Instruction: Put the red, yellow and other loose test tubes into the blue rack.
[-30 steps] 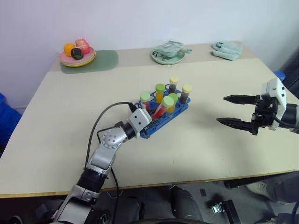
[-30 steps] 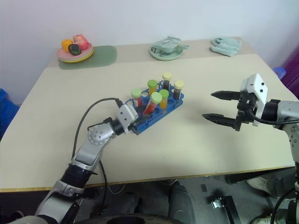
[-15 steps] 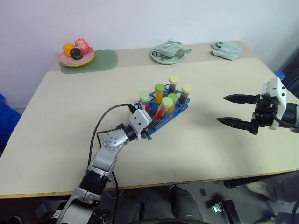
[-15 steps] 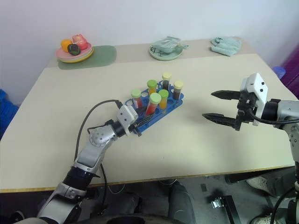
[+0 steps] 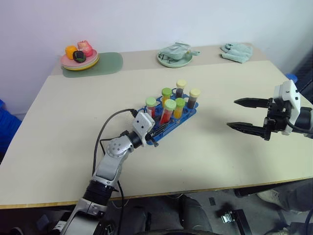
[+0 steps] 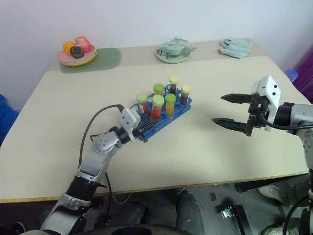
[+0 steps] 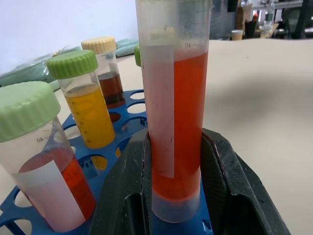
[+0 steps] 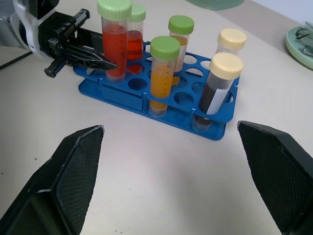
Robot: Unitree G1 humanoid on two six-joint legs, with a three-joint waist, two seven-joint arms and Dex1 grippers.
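Left wrist view: red test tube upright above blue rack, clamped low by closed left gripper; right gripper wide open, empty, well apart; likely light, rigid, smooth-walled plastic, liable to slip, best gripped mid-body under the cap.

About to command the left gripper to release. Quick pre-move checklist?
1. Left gripper shut on the red test tube: ok.
2. Red test tube upright, not leaning: ok, in both eye views it stands about vertical.
3. Tube bottom seated in a hole of the blue rack: not yet, the left wrist view shows its base still above the blue plastic.
4. Neighbouring orange-yellow tube not touching the held tube: ok.
5. Right gripper open and well away from the rack: ok.
6. Loose tubes left on the table: ok, none seen.
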